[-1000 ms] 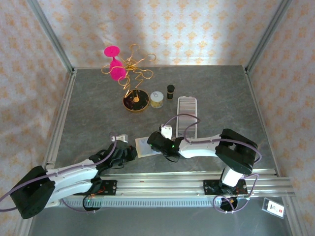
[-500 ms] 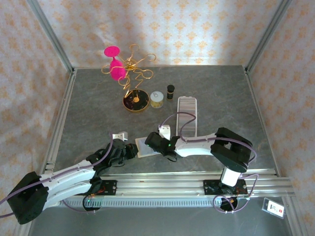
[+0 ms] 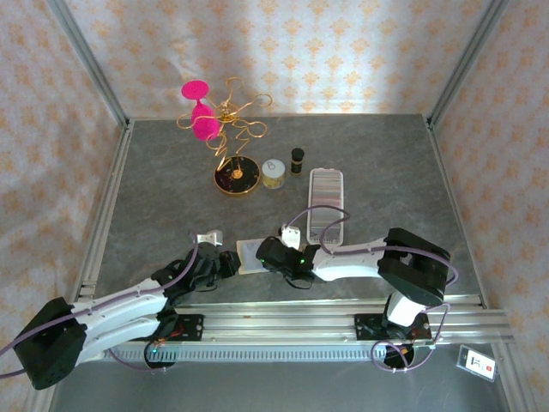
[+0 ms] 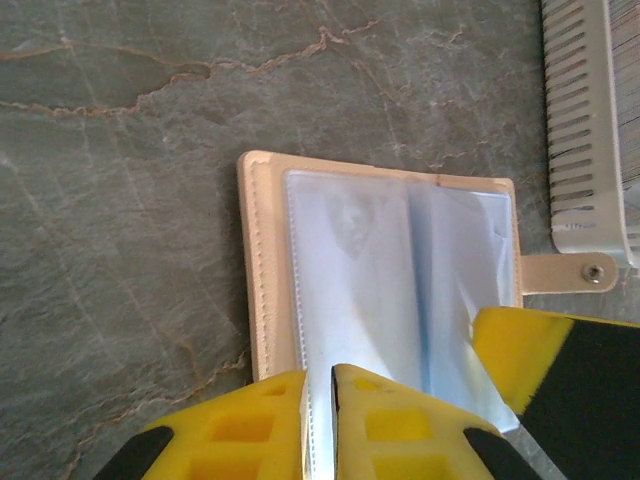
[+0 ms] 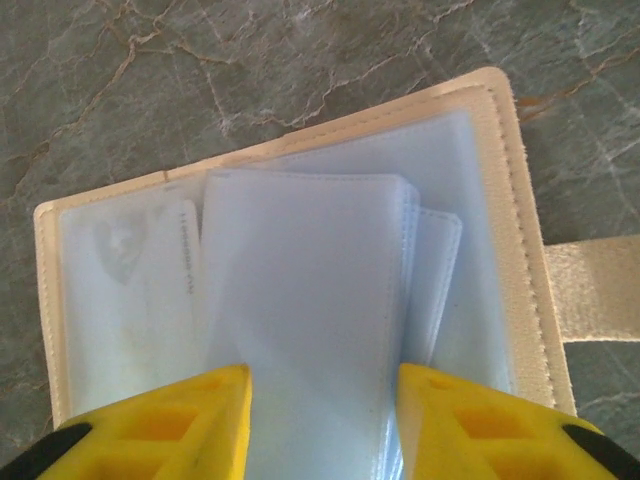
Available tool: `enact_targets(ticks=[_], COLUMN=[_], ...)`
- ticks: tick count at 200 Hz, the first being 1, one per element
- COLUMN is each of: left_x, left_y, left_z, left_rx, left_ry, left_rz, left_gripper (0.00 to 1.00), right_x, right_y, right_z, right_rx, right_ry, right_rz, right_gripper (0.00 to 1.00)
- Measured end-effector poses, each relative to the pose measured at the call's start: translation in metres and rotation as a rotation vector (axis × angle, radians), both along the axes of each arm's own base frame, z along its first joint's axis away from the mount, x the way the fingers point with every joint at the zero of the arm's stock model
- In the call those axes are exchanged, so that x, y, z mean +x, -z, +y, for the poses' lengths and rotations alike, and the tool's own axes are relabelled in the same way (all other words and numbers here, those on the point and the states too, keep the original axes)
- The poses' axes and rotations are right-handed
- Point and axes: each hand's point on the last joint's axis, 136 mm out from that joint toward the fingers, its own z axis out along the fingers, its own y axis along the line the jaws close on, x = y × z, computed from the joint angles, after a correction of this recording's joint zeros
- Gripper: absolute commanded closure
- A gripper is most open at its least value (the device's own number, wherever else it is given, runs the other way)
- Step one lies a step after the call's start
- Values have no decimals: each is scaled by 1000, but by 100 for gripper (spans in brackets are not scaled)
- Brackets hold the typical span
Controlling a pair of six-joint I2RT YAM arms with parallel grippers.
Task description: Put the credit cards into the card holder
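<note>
Open card holder (image 3: 249, 256) at the table's (image 3: 386, 172) front edge, between 2 grippers.
The left gripper (image 3: 225, 264) is at its left, the right gripper (image 3: 266, 253) at its right; a ribbed case (image 3: 325, 204) lies behind-right, with a wire stand (image 3: 236, 176), jar (image 3: 274, 173) and bottle (image 3: 297, 160) farther back.

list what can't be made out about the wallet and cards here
Left wrist view: near edge of the wallet hidden behind the left tool; the thin sheet it pinches could be card or sleeve.
Right wrist view: unclear whether the right tool grips or just straddles the pale sheet.
Top view: markings on the jar too small.
</note>
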Motion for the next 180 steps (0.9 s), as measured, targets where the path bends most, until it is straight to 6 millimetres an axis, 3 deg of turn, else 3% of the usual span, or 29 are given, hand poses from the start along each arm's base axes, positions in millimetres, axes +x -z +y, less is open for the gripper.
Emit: enact_targets(ticks=[99, 118, 180], left_x=[0, 0, 4], left_y=[6, 5, -2], left_z=[-1, -2, -6], left_rx=[20, 17, 5], left_ry=[6, 8, 9], left_rz=[24, 24, 10], left_gripper=[77, 77, 76], right_x=[22, 23, 13], right_y=[-8, -8, 1], right_z=[-29, -28, -25], right_rx=[-118, -111, -83], right_ry=[33, 26, -5], right_rz=[-48, -41, 1], right_gripper=[43, 39, 41])
